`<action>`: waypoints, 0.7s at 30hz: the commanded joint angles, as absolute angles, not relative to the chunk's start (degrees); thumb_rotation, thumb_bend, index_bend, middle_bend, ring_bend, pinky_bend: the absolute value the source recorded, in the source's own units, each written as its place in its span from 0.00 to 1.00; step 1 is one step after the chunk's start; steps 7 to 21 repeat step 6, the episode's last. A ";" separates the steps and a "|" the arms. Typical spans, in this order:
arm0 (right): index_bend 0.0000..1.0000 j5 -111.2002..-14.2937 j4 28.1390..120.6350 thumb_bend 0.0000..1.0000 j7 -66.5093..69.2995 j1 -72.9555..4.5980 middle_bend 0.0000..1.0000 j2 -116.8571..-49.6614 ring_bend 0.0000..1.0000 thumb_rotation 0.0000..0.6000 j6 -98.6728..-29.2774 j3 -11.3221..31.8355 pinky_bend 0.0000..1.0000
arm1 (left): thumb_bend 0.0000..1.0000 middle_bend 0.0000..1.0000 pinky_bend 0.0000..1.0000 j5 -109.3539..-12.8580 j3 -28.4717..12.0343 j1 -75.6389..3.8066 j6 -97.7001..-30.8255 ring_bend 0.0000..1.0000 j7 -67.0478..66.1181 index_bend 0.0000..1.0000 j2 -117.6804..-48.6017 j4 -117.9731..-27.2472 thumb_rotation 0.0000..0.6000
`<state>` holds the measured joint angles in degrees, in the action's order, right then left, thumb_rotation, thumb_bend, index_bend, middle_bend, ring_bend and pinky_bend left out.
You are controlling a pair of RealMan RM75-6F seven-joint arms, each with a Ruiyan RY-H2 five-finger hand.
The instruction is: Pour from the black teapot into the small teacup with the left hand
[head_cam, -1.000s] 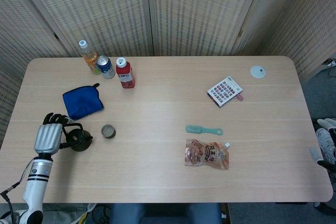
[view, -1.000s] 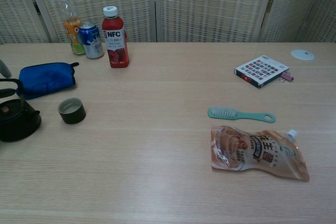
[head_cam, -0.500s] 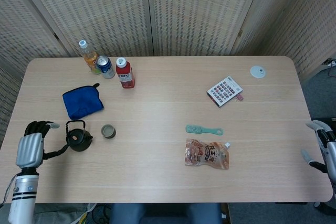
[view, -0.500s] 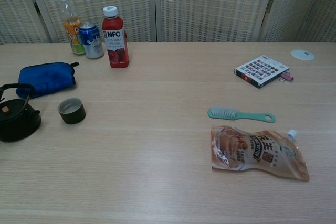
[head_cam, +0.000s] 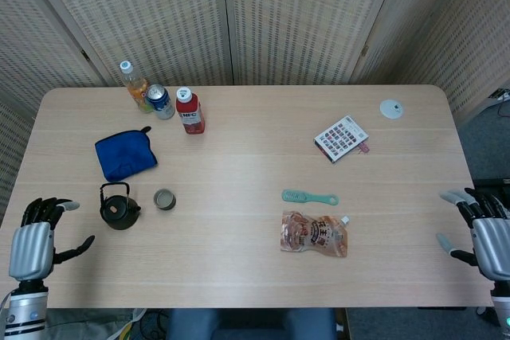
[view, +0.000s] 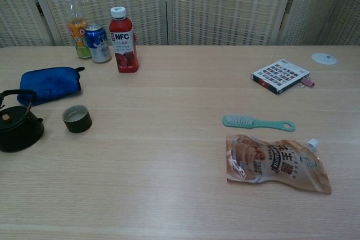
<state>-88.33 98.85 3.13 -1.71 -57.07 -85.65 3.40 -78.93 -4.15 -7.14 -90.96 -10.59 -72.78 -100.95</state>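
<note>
Black teapot [head_cam: 119,209] upright on surface [head_cam: 239,125], near left edge; small teacup [head_cam: 164,199] just beside it, apart. Blue pouch [head_cam: 125,155] behind both. Left hand [head_cam: 36,234] off the surface's left corner, well clear of teapot, fingers [head_cam: 49,205] spread, holding nothing. Right hand [head_cam: 482,231] at far right edge, fingers likewise apart, empty.
</note>
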 commanded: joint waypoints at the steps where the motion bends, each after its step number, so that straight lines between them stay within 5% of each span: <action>1: 0.24 -89.41 98.98 0.22 3.29 -2.33 0.22 -57.28 0.13 1.00 -84.95 2.88 0.16 | 0.17 0.26 0.07 -79.76 -3.51 -6.66 -91.03 0.17 -11.22 0.33 -72.45 -101.84 0.89; 21: 0.24 -90.92 99.40 0.22 2.69 -3.08 0.22 -57.68 0.13 1.00 -83.75 1.92 0.16 | 0.17 0.26 0.07 -80.60 -2.94 -6.31 -90.44 0.17 -11.82 0.33 -72.19 -102.81 0.93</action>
